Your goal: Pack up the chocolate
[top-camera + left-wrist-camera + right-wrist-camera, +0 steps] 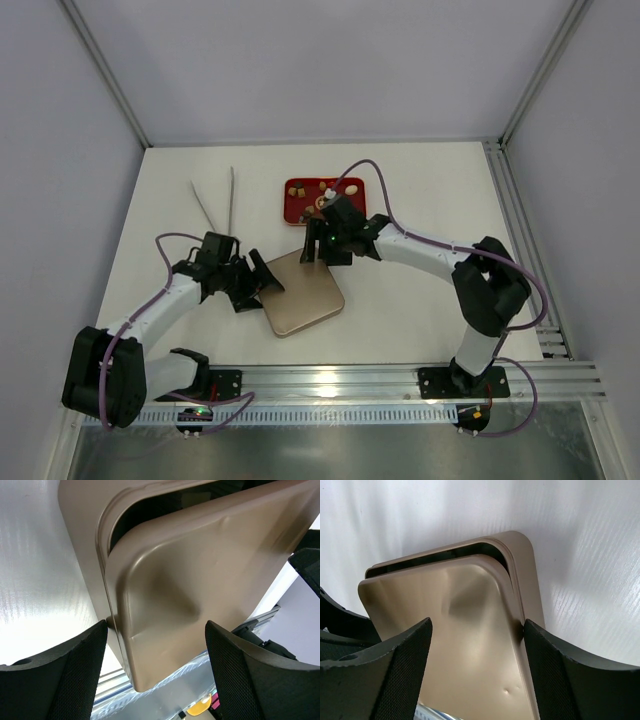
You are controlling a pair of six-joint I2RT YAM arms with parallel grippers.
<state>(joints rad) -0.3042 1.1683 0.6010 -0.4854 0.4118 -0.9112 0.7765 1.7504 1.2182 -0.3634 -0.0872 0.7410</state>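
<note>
The chocolate (322, 196), several tiny brown, tan and cream sweets, lies on a flat red tray (294, 212) at the back centre. A gold tin (305, 295) lies mid-table with its lid (200, 570) sitting askew on the base (82, 540), leaving a dark gap. My left gripper (262, 283) is open at the tin's left edge, and its jaws straddle a lid corner (156, 650). My right gripper (318, 250) is open at the tin's far corner, over the lid (465, 625); one fingertip (530, 635) touches the lid's edge. The tin's inside is hidden.
Metal tongs (215, 200) lie at the back left of the white table. An aluminium rail (400, 385) runs along the near edge, and a frame rail (520, 240) runs down the right side.
</note>
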